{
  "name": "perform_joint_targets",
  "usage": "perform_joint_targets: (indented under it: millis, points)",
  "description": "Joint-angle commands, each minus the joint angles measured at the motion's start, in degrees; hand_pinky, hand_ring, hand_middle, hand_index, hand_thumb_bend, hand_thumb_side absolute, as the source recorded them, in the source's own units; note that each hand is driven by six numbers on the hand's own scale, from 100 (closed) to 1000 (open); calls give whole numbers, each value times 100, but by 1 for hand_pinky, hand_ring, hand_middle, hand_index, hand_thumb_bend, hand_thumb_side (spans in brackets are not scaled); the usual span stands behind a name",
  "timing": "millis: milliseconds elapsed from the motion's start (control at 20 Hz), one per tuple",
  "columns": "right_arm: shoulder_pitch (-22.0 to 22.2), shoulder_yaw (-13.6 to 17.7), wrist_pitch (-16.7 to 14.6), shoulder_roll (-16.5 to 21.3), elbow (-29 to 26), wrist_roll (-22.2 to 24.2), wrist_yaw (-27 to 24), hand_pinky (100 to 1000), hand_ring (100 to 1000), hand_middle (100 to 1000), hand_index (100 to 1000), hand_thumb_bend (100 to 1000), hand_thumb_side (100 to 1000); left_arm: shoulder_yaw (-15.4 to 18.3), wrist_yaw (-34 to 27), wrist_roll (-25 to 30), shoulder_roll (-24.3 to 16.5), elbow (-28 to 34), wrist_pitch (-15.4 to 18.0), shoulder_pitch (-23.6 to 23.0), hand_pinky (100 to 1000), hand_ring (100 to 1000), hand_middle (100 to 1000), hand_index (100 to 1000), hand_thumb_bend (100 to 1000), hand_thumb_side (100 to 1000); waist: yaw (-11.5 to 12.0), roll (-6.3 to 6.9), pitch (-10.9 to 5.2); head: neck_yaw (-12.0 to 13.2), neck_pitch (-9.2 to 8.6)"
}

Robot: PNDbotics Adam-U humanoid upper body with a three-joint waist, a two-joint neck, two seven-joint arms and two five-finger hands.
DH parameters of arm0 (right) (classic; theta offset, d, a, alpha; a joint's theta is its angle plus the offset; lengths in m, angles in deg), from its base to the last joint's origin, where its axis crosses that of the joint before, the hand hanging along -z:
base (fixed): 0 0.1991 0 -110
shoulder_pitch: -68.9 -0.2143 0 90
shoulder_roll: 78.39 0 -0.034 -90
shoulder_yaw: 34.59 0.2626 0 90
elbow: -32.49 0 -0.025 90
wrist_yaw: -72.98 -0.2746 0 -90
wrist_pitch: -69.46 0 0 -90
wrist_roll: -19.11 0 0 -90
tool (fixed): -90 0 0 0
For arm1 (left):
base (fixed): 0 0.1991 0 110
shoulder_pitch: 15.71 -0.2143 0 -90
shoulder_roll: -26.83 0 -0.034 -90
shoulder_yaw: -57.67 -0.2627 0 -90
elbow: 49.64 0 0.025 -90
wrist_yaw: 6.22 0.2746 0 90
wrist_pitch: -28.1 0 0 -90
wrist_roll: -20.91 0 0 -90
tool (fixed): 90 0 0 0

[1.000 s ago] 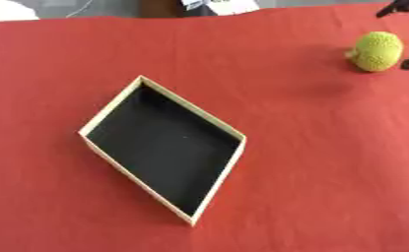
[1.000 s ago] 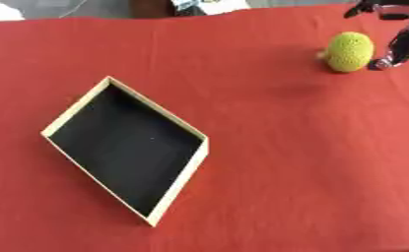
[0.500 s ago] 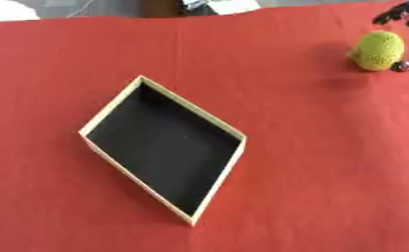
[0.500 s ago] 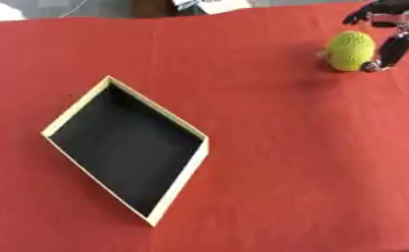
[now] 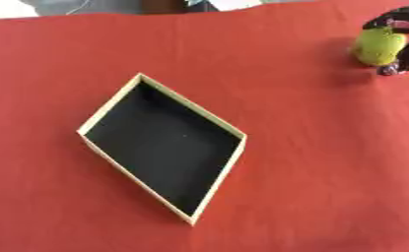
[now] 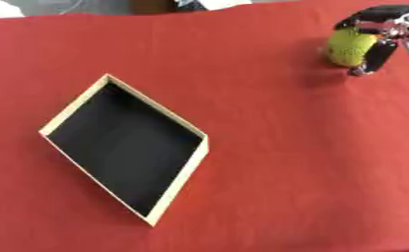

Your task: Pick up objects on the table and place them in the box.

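A yellow-green ball (image 6: pixel 347 47) lies on the red cloth at the far right of the view. My right hand (image 6: pixel 378 51) comes in from the upper right corner and is curled round the ball, with fingers arching over its top and one down its right side. A shallow box (image 6: pixel 180 181) with pale wooden walls and a black inside lies left of centre, turned like a diamond, with nothing in it. The left hand shows in neither view.
Red cloth (image 6: pixel 285 147) covers the whole table between the box and the ball. The table's far edge runs along the top, with grey and white things beyond it. The cloth runs on past the ball, out of view.
The right hand's fingers have drawn in from beside the ball and now wrap round it. The ball has hardly moved and the box has stayed put.
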Motion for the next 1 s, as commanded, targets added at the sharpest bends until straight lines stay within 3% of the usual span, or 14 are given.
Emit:
perform_joint_targets:
  millis: [50,400,600,750,900,1000]
  points:
    - [-135,97,175,74,123,-278,359,1000,932,892,1000,471,100,52,26,-58,-132,21,81,45,601,638,655,724,149,688,22,4,-74,-29,-87]
    - [-196,132,519,-19,255,-945,825,944,869,836,1000,414,100,42,65,-46,-96,30,75,43,600,637,654,721,147,688,34,8,-42,-56,-134]
    - [-219,166,626,-62,344,-1245,802,892,829,795,980,283,100,46,81,-31,-75,28,73,31,599,636,653,718,146,688,44,19,-20,-56,-143]
    - [-226,155,546,-78,387,-1082,537,868,806,753,896,220,100,45,86,6,-57,17,52,15,598,635,652,717,145,687,36,17,-7,-47,-123]
    - [-220,154,415,-65,342,-770,190,830,760,600,752,169,100,53,77,34,-48,6,37,10,597,635,651,716,145,687,23,9,-4,-35,-108]
    - [-207,166,391,-40,277,-631,-7,817,744,553,703,133,100,60,75,45,-46,-2,33,1,597,635,651,716,145,687,19,3,-5,-31,-106]
